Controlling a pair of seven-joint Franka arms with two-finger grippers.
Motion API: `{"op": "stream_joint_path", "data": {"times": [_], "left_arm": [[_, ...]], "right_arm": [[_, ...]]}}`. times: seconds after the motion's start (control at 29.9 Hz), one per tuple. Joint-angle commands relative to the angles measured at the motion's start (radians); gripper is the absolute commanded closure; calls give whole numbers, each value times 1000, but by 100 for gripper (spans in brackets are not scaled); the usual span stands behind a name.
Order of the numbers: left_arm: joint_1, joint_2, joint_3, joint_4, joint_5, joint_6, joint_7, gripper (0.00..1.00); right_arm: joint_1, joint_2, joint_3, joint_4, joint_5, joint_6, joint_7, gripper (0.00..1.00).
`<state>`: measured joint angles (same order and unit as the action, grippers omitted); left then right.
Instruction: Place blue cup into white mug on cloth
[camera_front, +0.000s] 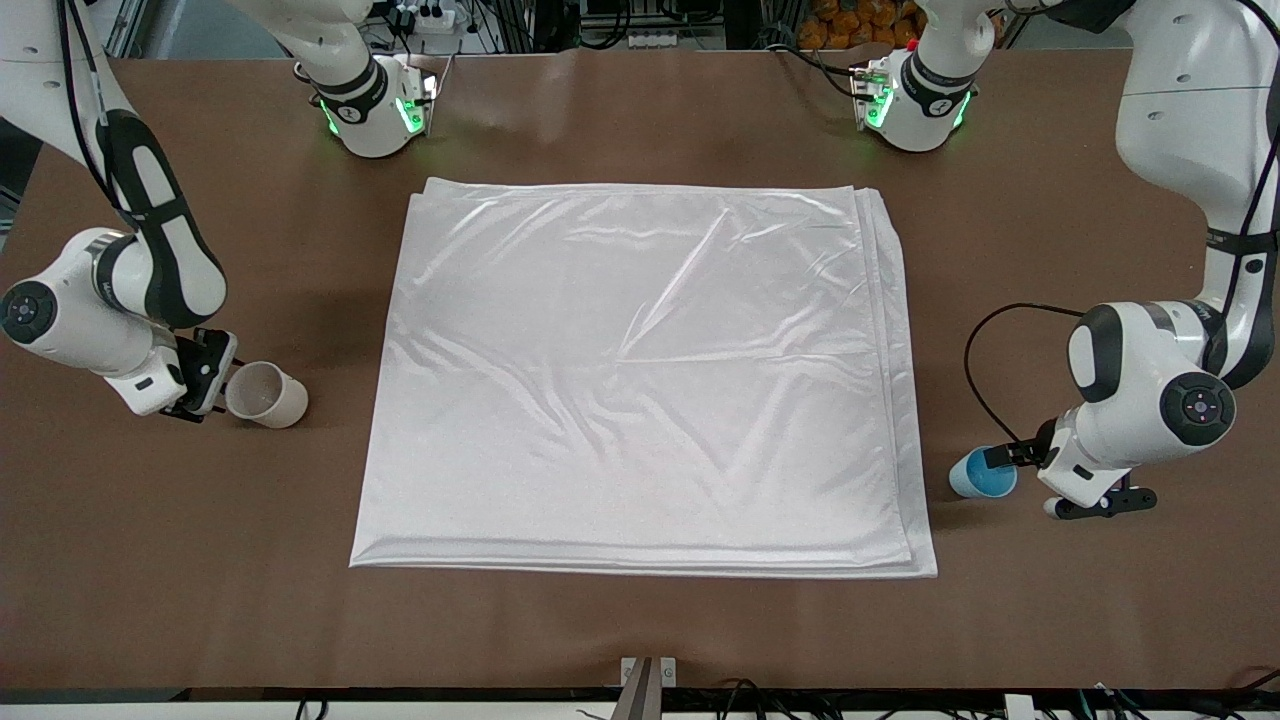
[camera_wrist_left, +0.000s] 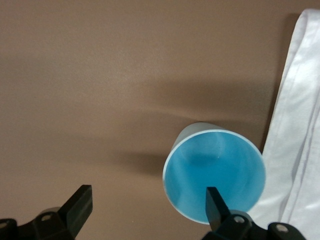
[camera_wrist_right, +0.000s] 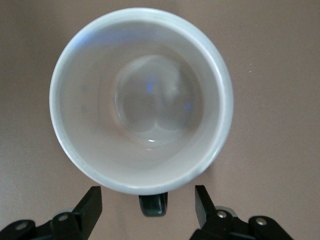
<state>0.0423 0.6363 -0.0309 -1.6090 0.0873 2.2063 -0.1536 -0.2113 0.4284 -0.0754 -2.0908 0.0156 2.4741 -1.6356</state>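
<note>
Standing upright blue cup (camera_front: 981, 474), left end effector (camera_wrist_left: 150, 210) gaping, right end effector (camera_wrist_right: 147, 205) open around white mug (camera_front: 266, 394) handle.

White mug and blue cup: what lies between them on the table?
Front view: only the shiny white folded satin cloth lies between the off-white ceramic mug and the light-blue tapered cup, with bare brown table either side.

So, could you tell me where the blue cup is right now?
The blue cup sits on the bare table off the cloth, at the left arm's end, with the open left gripper at its rim.
</note>
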Motion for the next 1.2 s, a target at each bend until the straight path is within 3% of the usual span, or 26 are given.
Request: {"op": "stream_joint_path", "data": {"times": [0.0,0.17,0.4,0.47,0.84,1.04,1.17], "left_arm": [[-2,31,0,23,17,21,5,7],[-2,39,2,40,25,46,16,14],[-6,51,2,50,23,56,14,37],[-6,56,0,55,22,56,11,40],[-7,85,-1,61,19,84,14,69],[-9,86,-3,61,17,85,8,88],[-9,86,-4,61,14,93,6,100]], "right_arm": [[-7,1,6,-2,15,11,-24,31],[-3,1,6,0,15,11,-27,61],[-3,1,8,6,15,11,-29,87],[-5,0,9,9,17,6,-29,93],[-13,-17,74,23,46,-1,-68,94],[-7,-23,131,37,162,-3,-170,97],[0,-22,178,41,168,-1,-161,98]]}}
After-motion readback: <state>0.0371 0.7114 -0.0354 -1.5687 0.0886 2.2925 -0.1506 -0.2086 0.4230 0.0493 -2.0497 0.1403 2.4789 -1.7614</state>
